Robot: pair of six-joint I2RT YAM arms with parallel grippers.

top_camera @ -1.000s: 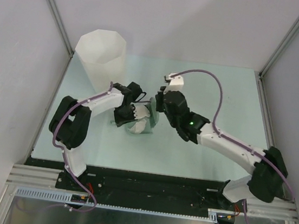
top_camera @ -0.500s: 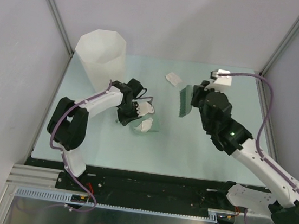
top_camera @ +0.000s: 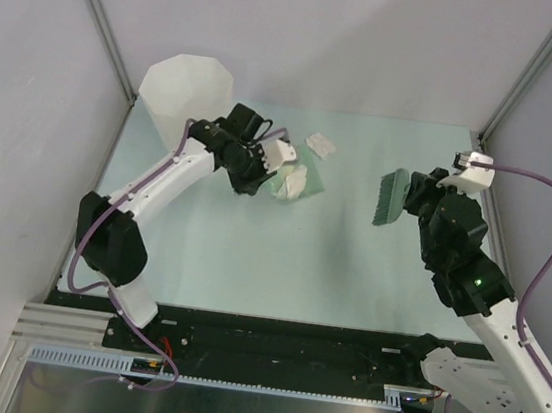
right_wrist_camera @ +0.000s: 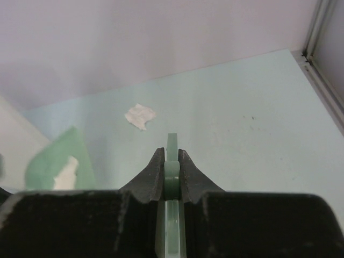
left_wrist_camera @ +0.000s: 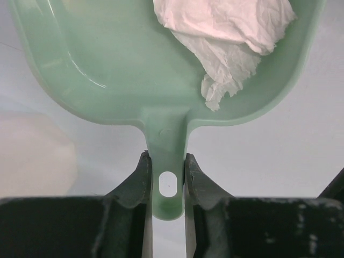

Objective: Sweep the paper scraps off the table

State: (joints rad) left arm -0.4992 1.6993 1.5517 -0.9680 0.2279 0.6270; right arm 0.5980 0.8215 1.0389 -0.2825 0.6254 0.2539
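- Dustpan has been lifted off the table; left gripper clamps its handle, scraps inside
- Brush has swung off to the right; right gripper pinches its handle
- One scrap lies loose on table, behind the pan
- Judgement: load ready to tip; one more sweep needed

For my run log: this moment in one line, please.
left gripper: shut on dustpan, scraps inside | right gripper: shut on brush | table: one scrap
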